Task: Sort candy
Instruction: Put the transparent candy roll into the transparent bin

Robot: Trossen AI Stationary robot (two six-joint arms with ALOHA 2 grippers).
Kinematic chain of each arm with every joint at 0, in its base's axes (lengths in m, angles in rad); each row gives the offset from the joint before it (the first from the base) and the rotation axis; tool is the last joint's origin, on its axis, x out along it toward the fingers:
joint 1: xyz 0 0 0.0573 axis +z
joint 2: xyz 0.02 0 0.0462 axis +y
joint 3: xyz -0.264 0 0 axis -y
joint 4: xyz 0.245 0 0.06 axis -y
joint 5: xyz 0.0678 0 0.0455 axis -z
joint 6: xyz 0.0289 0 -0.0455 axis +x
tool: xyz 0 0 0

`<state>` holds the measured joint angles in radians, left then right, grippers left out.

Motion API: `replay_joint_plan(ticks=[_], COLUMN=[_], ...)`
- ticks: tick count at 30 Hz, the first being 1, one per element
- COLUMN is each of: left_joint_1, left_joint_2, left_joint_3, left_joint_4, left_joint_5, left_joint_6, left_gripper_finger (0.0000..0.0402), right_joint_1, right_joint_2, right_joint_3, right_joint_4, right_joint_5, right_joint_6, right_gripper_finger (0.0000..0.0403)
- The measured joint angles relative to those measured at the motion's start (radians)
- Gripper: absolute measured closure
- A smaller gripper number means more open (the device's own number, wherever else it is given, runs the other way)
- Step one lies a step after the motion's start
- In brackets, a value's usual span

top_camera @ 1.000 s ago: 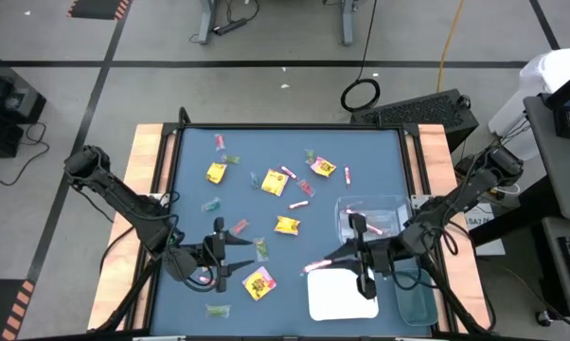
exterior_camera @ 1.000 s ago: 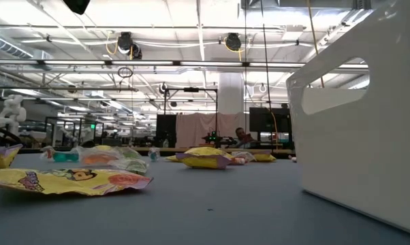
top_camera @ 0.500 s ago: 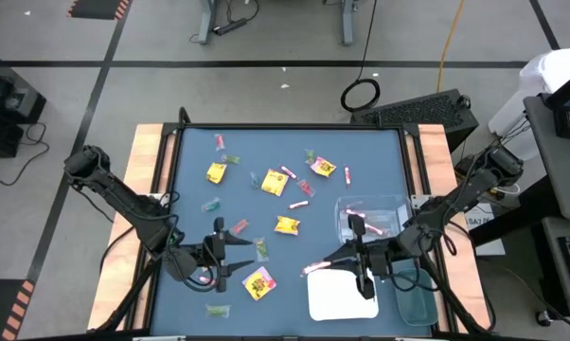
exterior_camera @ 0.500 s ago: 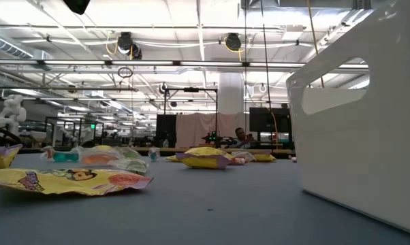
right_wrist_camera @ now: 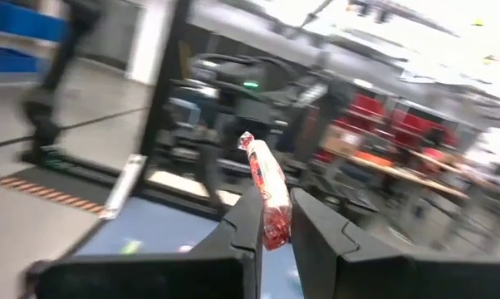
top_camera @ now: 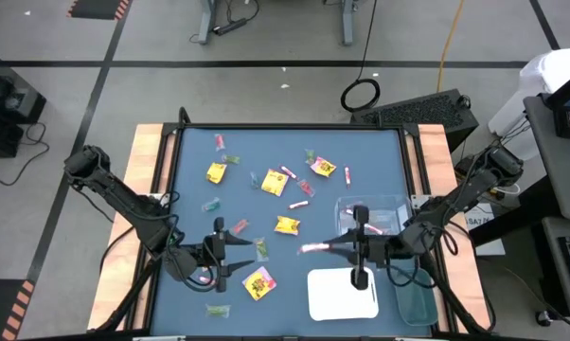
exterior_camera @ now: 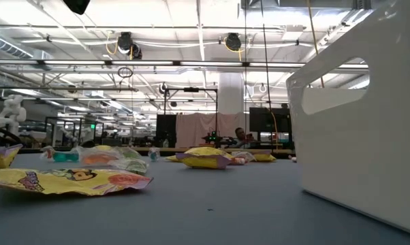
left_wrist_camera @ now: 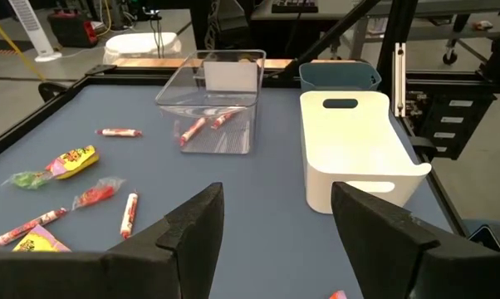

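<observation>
Right wrist view shows the right gripper [right_wrist_camera: 272,218] pinched shut on a pink-red candy stick [right_wrist_camera: 265,189], lifted above the table, likely for carrying to the clear tray [top_camera: 374,216], while the left gripper [left_wrist_camera: 275,212] waits open near scattered candy [top_camera: 287,224].

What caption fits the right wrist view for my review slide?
Right gripper shut on a pink-red candy stick, lifted clear of the table with the blurred room behind.
</observation>
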<state>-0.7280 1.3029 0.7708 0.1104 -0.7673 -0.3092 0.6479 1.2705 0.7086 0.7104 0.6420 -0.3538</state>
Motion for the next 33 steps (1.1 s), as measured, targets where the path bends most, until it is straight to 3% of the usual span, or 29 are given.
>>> replay_joint_plan(ticks=[12, 24, 33], left_joint_1=[0.0, 0.0, 0.0], left_joint_2=[0.0, 0.0, 0.0], left_joint_3=[0.0, 0.0, 0.0], left_joint_4=[0.0, 0.0, 0.0], left_joint_5=[0.0, 0.0, 0.0], left_joint_6=[0.0, -0.001, -0.001], left_gripper_finger=[0.0173, 0.0173, 0.0173], right_joint_1=[0.0, 0.0, 0.019], right_joint_2=[0.0, -0.001, -0.001], right_joint_3=[0.0, 0.0, 0.0], right_joint_4=[0.011, -0.074, -0.044], right_joint_5=[0.351, 0.362, 0.379], right_joint_6=[0.08, 0.242, 0.258], right_gripper_finger=[0.0364, 0.0364, 0.0364])
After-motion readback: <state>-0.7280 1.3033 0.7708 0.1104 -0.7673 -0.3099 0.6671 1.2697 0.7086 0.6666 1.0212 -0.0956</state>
